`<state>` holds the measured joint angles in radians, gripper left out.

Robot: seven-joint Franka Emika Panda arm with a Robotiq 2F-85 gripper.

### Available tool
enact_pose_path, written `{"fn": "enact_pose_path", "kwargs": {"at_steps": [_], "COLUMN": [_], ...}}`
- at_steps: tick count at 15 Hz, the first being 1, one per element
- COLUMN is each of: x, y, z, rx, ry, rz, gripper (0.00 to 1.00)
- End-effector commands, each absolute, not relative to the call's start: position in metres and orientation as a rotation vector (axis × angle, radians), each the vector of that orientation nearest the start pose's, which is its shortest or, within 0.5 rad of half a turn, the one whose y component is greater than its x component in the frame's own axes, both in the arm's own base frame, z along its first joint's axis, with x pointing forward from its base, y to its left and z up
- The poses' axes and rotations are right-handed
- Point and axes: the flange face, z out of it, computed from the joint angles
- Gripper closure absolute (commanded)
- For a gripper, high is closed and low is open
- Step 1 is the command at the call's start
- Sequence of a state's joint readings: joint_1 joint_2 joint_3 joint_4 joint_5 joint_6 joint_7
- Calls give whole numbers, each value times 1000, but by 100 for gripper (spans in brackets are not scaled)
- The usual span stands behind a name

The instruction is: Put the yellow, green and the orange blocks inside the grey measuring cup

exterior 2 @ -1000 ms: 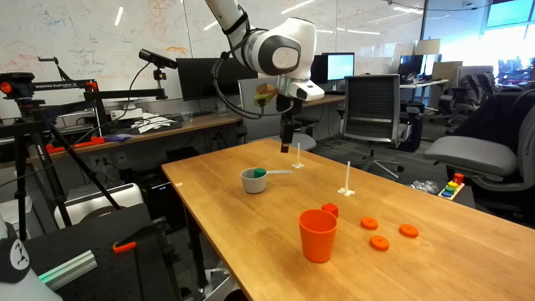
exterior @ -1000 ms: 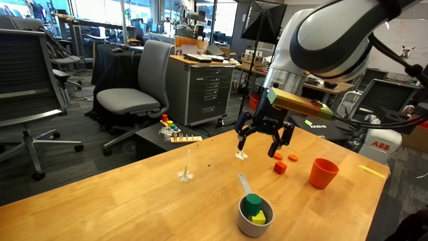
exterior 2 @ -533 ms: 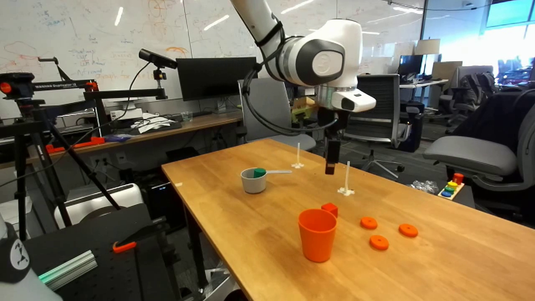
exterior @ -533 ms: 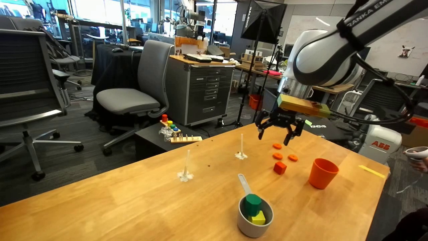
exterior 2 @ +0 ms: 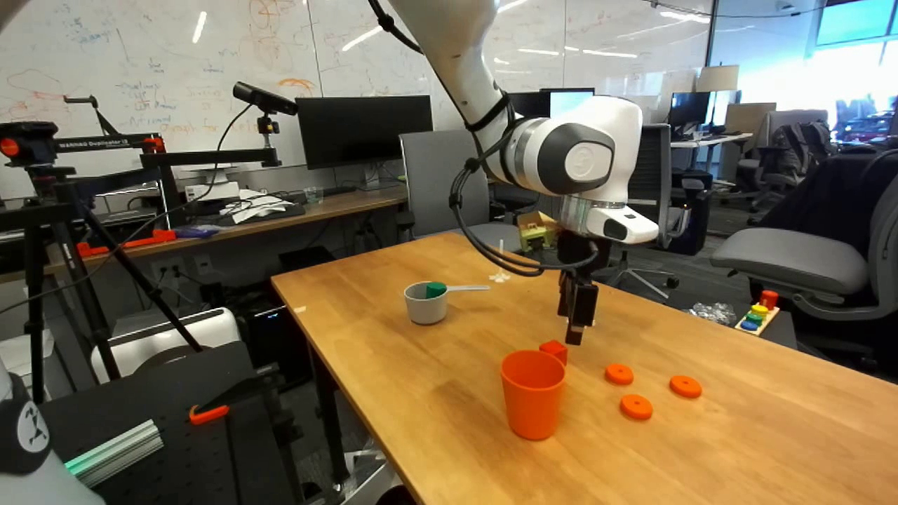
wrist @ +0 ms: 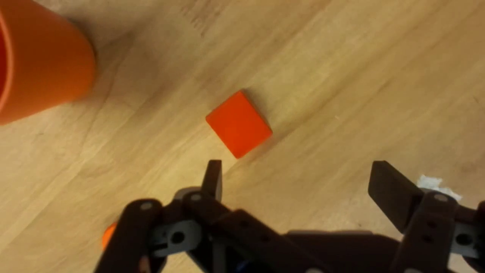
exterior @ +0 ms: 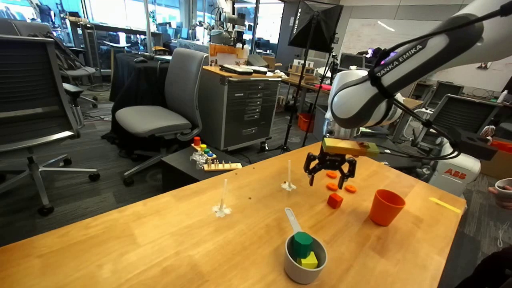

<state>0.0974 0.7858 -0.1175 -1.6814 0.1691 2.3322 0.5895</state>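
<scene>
Two of the three blocks look done, and one is left. Take 12 o'clock as the top of each view. In an exterior view, the green block (exterior: 303,245) and the yellow block (exterior: 308,261) are inside the grey cup (exterior: 303,276), with yellow between 5 and 6 o'clock from green. I cannot tell if they touch. The grey cup stands upright.

The orange block (wrist: 239,124), which looks a bit red, is outside the grey cup, flat on the table (exterior: 160,224). In an exterior view, the grey cup is at 7 o'clock from it, the orange cup (exterior: 386,210) is at 3 o'clock, and three orange discs (exterior: 351,189) lie from about 12 to 2 o'clock.

The claw (exterior: 326,185) is spread wide with nothing between its fingers (wrist: 392,191). It hangs over the table near the orange block and does not touch it. In the wrist view, the block is at 10 o'clock from the gap between the fingers.

So I think getting that last block is the step now. What seems left is to slide over it, go down, pinch it, lift it, and drop it in the grey cup.
</scene>
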Motion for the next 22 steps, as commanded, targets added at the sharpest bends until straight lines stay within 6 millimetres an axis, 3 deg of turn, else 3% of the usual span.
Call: {"fn": "enact_pose_path", "kwargs": {"at_steps": [1, 6, 9, 13, 17, 22], "x": [667, 664, 664, 667, 676, 683], "y": [3, 4, -3, -6, 3, 18], "z": [131, 137, 131, 106, 93, 103], "rx": [-3070, -3263, -3375, -3431, -3385, -3361], "ry": [867, 605, 448, 342, 344, 331], "rz": [380, 604, 675, 640, 520, 436], "gripper": [0, 0, 0, 0, 0, 0]}}
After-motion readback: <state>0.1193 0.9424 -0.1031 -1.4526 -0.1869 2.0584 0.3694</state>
